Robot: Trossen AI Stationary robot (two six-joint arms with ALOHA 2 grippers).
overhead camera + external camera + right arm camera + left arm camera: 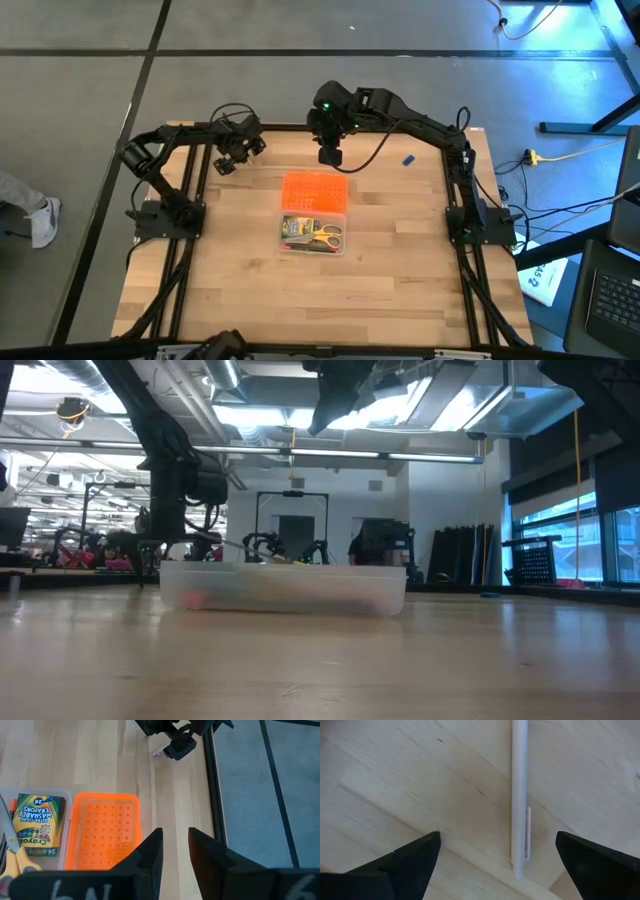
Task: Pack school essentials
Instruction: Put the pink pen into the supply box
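Note:
My left gripper (pixel 496 842) is open and low over the table's far left part (pixel 236 150). A thin white pen (pixel 519 795) lies flat on the wood between its fingers, nearer one of them, untouched. My right gripper (pixel 175 845) hangs raised over the far middle (pixel 328 152), with only a narrow gap between its fingers and nothing in them. The clear box (pixel 312 235) holds the green-yellow crayon box (pixel 37 825) and the yellow-handled scissors (pixel 325 238). A tiny blue piece (pixel 408 159) lies on the table at the far right.
The box's orange lid (pixel 315 190) lies open flat on the far side of the box, under and near my right gripper. Bare wood (pixel 400 280) spreads on the near half and on both sides of the box. Dark frame rails (pixel 185 250) run along the left and right edges.

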